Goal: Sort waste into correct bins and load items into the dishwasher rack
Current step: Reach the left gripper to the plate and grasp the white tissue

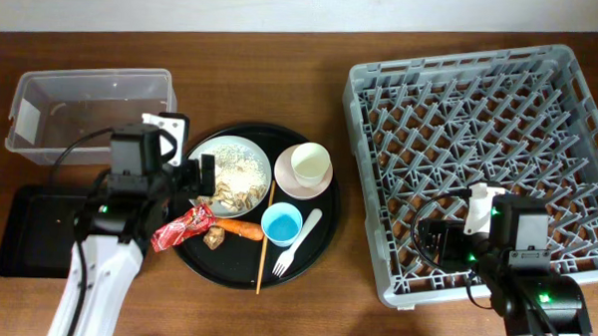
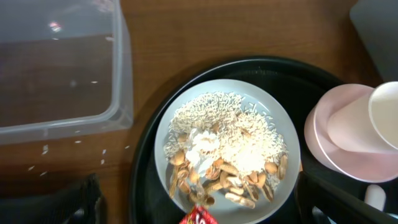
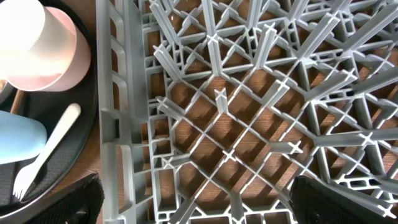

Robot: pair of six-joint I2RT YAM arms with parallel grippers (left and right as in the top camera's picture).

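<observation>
Hovering over plate (image 2: 161,140), left fingers (image 2: 78,202) wide, wrapper (image 2: 198,218) beside, right fingers (image 3: 65,202) wide above rack (image 3: 115,93)

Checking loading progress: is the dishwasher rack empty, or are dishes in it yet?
Empty where visible: only bare pegs show in the rack. The plate and bowl sit on the black tray.

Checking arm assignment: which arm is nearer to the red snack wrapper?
Left. The left arm has its jaws over the plate, just beside the red wrapper; the right arm is across the round tray, over the dishwasher rack.
</observation>
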